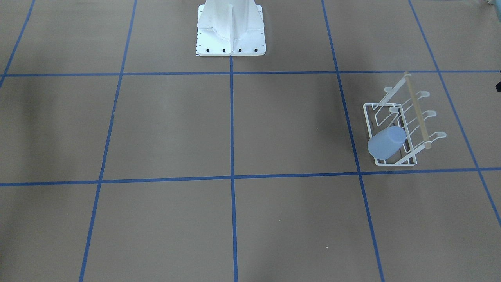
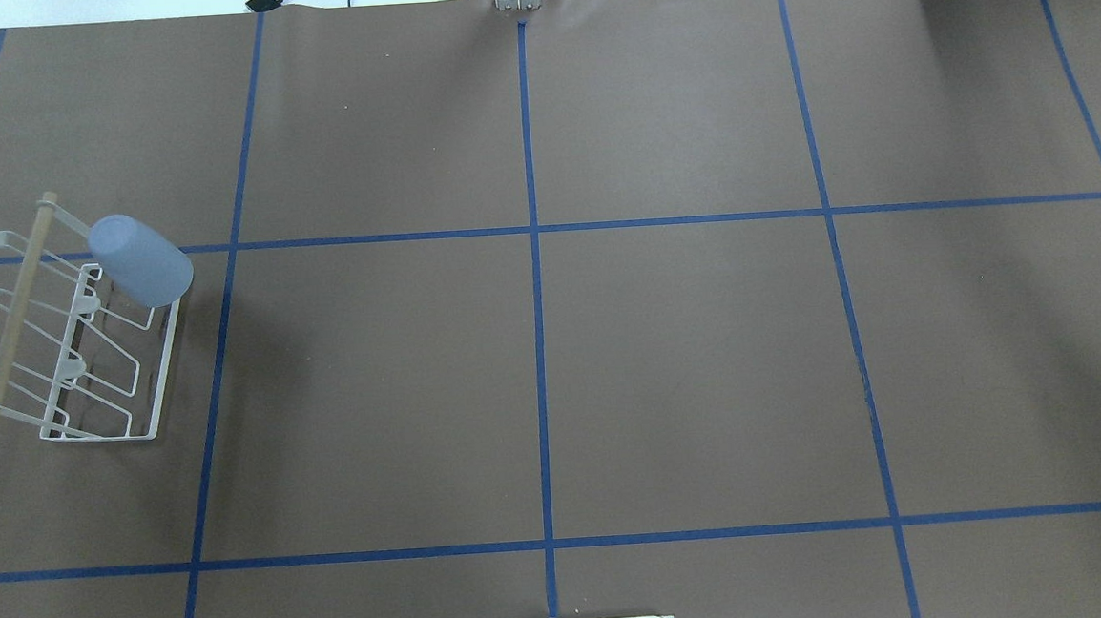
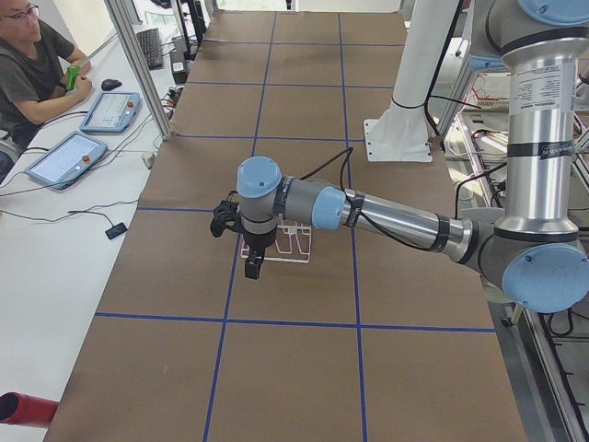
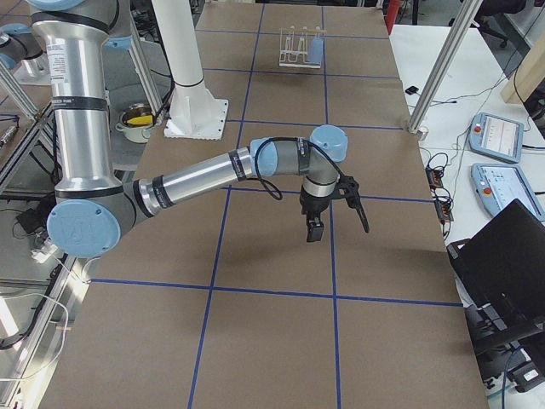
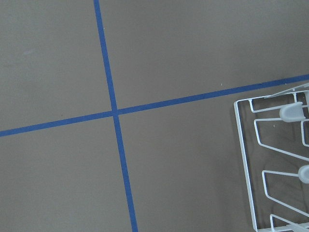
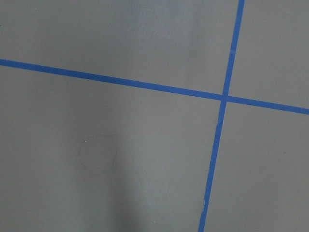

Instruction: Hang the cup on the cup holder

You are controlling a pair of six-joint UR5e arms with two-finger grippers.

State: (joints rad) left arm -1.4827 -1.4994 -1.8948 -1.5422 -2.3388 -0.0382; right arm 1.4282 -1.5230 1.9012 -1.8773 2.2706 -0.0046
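Observation:
The pale blue cup (image 1: 386,143) sits tilted, upside down, over an end prong of the white wire cup holder (image 1: 391,162). Both show at the table's left side in the overhead view, the cup (image 2: 141,260) on the rack (image 2: 160,371). The left wrist view shows only the rack's corner (image 5: 244,159). My left gripper (image 3: 244,249) hangs over the table just in front of the rack (image 3: 294,244), apart from the cup. My right gripper (image 4: 328,217) hangs over bare table far from the cup (image 4: 317,47). Both grippers show only in side views, and both are open.
The white bolted pedestal base (image 1: 231,35) stands at the robot's side of the table, mid-width. Blue tape lines (image 2: 537,300) grid the brown table. An operator (image 3: 28,64) sits at a side desk with tablets (image 3: 64,157). A laptop (image 4: 502,264) stands beyond the table's other side.

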